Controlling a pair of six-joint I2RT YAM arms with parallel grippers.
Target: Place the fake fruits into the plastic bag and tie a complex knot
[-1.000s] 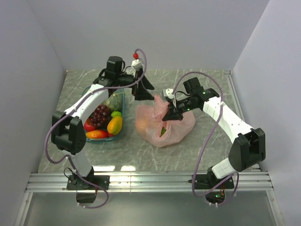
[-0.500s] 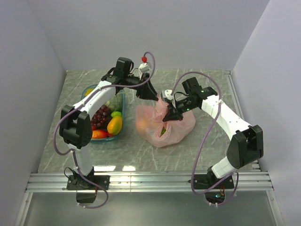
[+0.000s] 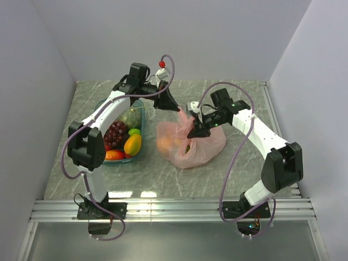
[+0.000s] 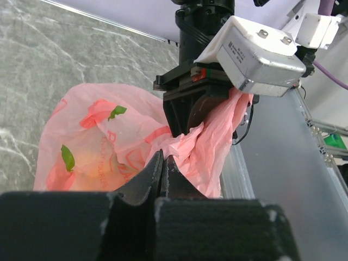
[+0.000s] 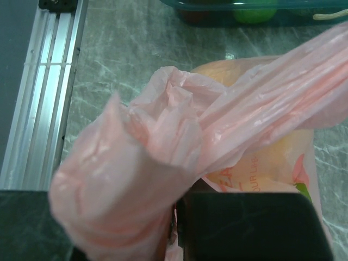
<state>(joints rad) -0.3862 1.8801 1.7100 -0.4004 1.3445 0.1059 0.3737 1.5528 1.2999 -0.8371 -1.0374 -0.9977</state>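
The pink plastic bag [image 3: 190,148] lies mid-table with an orange fruit [image 3: 166,142] showing through its film. My left gripper [image 3: 175,106] is at the bag's upper left and, in the left wrist view, is shut [image 4: 163,155] on a twisted strip of the bag [image 4: 98,147]. My right gripper [image 3: 194,132] is at the bag's top. In the right wrist view bunched bag plastic [image 5: 163,147] drapes over one finger and hides the jaws; part of both fingers [image 5: 250,223] shows. More fake fruits lie in the tray: a mango [image 3: 132,144], purple grapes [image 3: 115,132] and a red piece [image 3: 111,155].
The clear teal tray [image 3: 117,161] stands left of the bag, under my left arm. Grey walls close in the table at the left, back and right. An aluminium rail [image 3: 174,209] runs along the near edge, by the arm bases.
My left gripper stayed at the bag's upper left and shut on the pink plastic. The right gripper stayed at the bag's top.
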